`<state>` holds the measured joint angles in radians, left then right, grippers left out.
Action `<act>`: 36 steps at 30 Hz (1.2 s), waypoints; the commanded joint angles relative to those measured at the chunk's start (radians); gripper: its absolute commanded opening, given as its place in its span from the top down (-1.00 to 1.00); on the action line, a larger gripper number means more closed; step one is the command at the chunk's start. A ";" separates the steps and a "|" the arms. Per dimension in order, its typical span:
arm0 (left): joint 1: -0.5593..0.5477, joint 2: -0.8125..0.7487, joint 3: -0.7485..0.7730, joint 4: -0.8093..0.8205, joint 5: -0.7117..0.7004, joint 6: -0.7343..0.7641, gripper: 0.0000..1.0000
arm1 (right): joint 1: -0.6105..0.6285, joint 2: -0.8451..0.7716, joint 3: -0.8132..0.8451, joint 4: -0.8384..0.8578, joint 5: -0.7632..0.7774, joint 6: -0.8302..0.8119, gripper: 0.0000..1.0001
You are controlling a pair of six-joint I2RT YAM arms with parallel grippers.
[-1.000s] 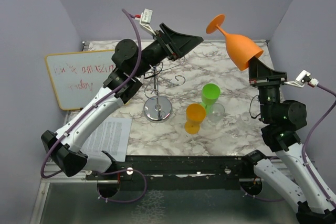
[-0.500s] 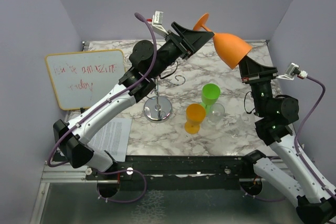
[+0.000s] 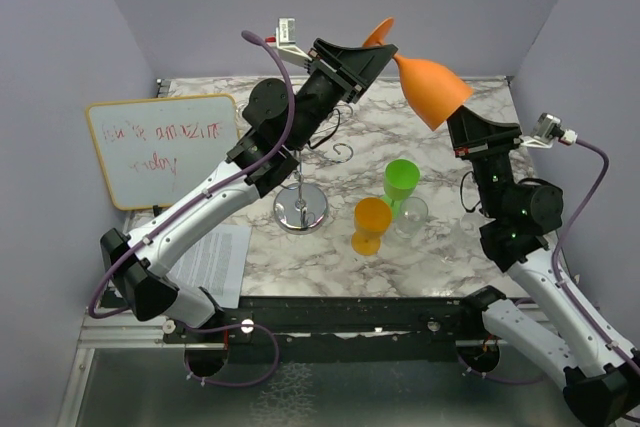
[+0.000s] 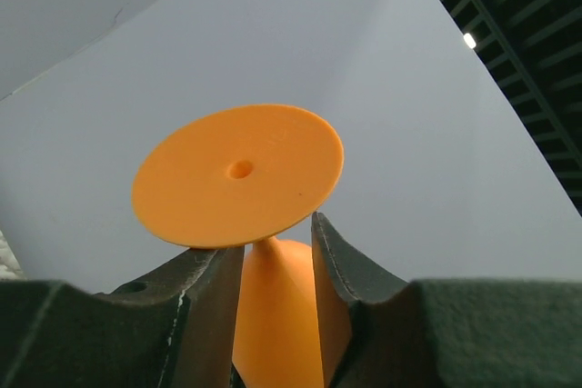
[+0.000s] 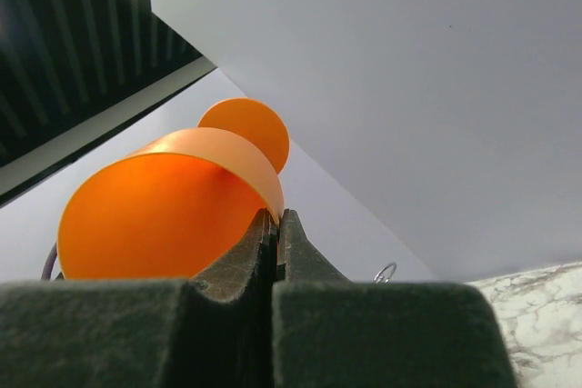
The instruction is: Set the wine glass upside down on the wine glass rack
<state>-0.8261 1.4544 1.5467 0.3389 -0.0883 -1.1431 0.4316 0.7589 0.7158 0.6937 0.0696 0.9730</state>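
— Overhead view first. Where is the wine glass (image 3: 432, 90)?

— In the air, well above the marble table (image 3: 440, 247), lying tilted between the two arms, its foot to the left and its bowl to the right. The right gripper (image 3: 462, 125) has the rim of the bowl. The left gripper (image 3: 380, 55) sits at the stem, just under the foot.

— And the wine glass rack (image 3: 300, 209)?

— It stands on the table below the left arm, with nothing hanging from its arms. A green goblet (image 3: 401, 182), an orange goblet (image 3: 371, 222) and a clear glass (image 3: 411, 214) are clustered to its right. A whiteboard (image 3: 160, 147) and a sheet of paper (image 3: 210, 262) lie at the left.

— Left wrist view?

— The wine glass (image 4: 238, 174) shows the underside of its round foot. The left gripper (image 4: 277, 233) has one finger (image 4: 209, 288) on either side of the stem, close against it. I cannot tell whether they actually press it.

— Right wrist view?

— The right gripper (image 5: 275, 217) is pressed together on the thin rim of the wine glass (image 5: 164, 215), with one finger (image 5: 309, 261) outside the bowl and the other inside.
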 commanded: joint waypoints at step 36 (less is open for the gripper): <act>0.005 0.075 0.180 0.061 0.130 1.101 1.00 | 0.003 -0.063 0.316 -0.804 0.008 -0.115 -0.46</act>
<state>-0.8219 1.4918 1.7084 0.3920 -0.0864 -0.3450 0.4309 0.6857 0.9661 -0.0616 0.0925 0.9218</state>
